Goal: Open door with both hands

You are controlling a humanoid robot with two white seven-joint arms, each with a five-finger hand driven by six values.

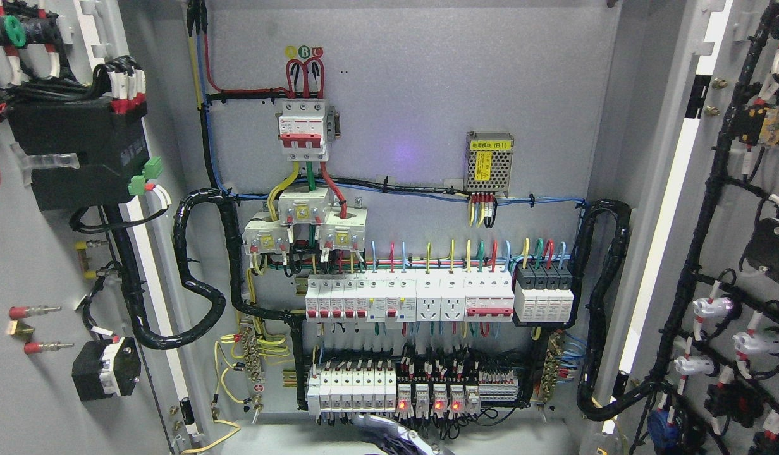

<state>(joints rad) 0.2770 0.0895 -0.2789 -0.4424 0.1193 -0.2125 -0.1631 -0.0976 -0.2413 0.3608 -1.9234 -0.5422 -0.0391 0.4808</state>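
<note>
The electrical cabinet stands with both doors swung wide. The left door [42, 265] shows its inner face at the picture's left, carrying a black module [73, 151] and wiring. The right door [686, 208] shows its inner face at the right, with black cable looms and white-capped parts [712, 309]. Between them the cabinet's grey back panel [415, 95] is fully exposed. Part of one of my hands or arms shows in the head view.
On the panel sit a red-and-white main breaker [304, 126], a perforated power supply [489, 161], rows of white breakers [408, 300] and relays with red lights [430, 401]. Thick black conduits [196, 272] loop to each door. Part of my hand or arm shows at the bottom edge.
</note>
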